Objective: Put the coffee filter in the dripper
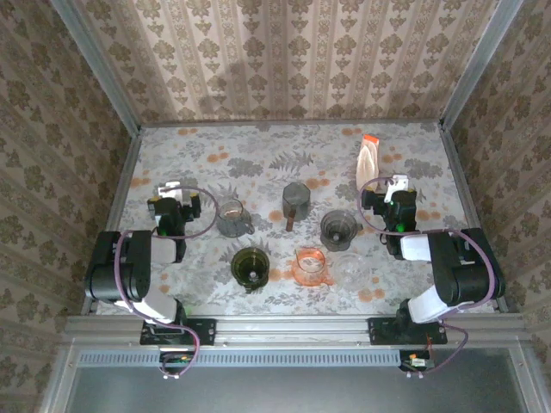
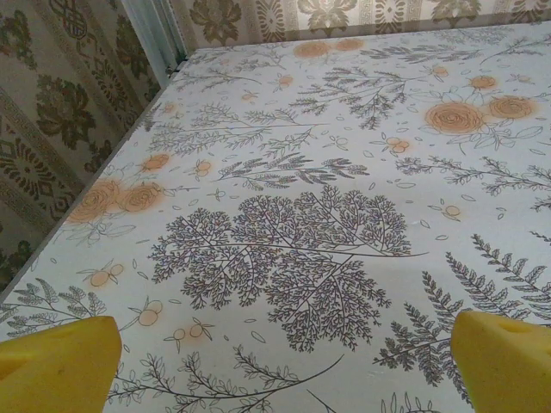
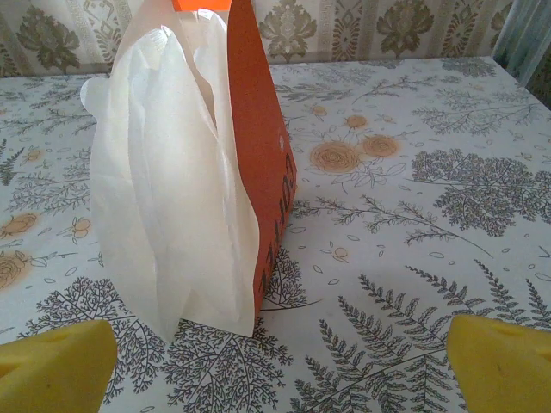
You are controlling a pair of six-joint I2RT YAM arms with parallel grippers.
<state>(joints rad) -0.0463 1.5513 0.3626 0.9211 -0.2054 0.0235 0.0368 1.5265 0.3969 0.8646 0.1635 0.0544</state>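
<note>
Left hand point(image 1: 170, 191): wide open, holding nothing. Its yellow fingertips point(image 2: 52, 366) hang over a bare bit of table.
Right hand point(image 1: 397, 188): wide open too, holding nothing. Its yellow fingertips point(image 3: 52, 366) point at the pack.
Coffee filters point(image 3: 172, 189): thin white papers. They stand up in an orange pack point(image 3: 267, 146), just in front of the right hand and not touching it.
Pack's place: the far right part of the table point(image 1: 258, 146), past the right hand.
Pots in the middle, between the two arms: a clear cup point(image 1: 231, 217), a dark jug point(image 1: 295, 205), a dark grey pot point(image 1: 339, 228), a dark green round pot point(image 1: 250, 265), an orange see-through pot point(image 1: 311, 265) and a clear glass point(image 1: 351, 267).
Dripper: it may be one of these pots. I cannot tell which.
Table top: leaves and orange flowers.
Walls point(image 1: 284, 52): patterned paper on three sides.
</note>
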